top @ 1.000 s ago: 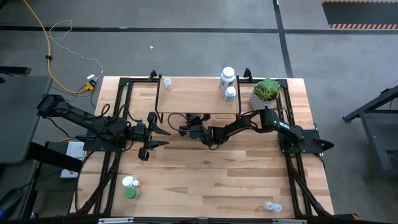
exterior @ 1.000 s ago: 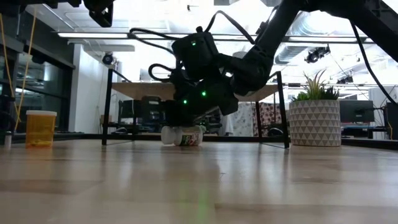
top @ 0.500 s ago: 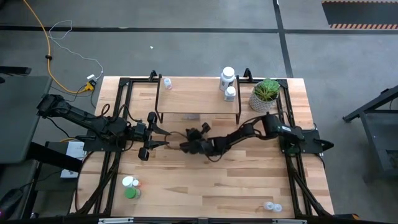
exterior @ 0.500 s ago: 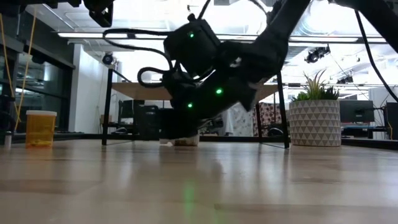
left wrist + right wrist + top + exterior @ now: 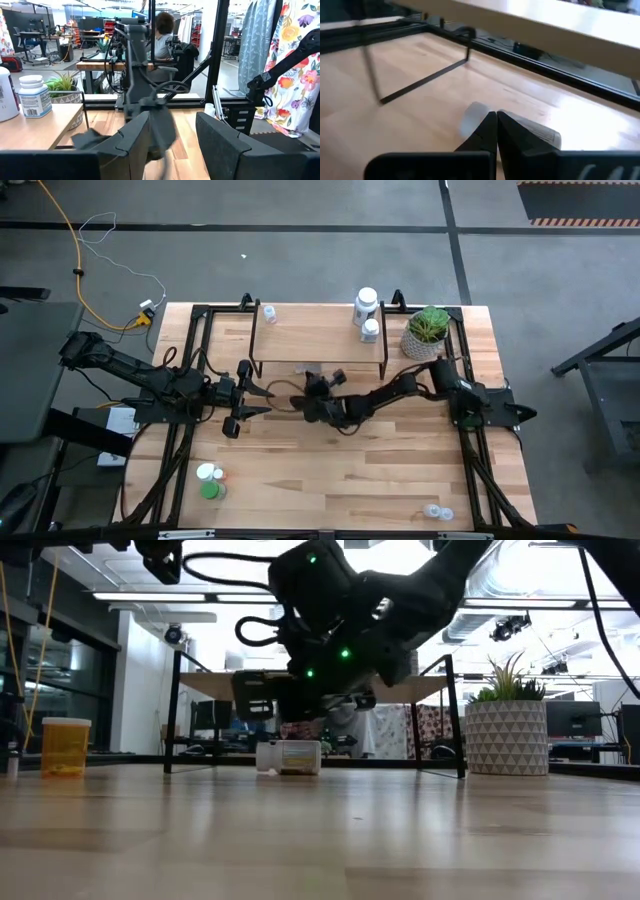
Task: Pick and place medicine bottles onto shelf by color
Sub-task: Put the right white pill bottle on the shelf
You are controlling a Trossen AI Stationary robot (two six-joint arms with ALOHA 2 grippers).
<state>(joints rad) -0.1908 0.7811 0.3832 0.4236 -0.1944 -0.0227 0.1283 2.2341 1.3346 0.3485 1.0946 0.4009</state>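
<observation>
Right hand (image 5: 300, 705) clenched, empty, above bottle (image 5: 289, 757) lying on table under shelf (image 5: 318, 333); left hand (image 5: 250, 398) released.

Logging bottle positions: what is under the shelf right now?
One white-capped bottle lies on its side on the table beneath the shelf. The right tool, shut and empty, hangs above it.

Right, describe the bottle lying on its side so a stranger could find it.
Find the shelf at the table's far edge. Just in front of it, below the right gripper, a white bottle lies on the tabletop. It is the only bottle toppled; the others stand upright.
</observation>
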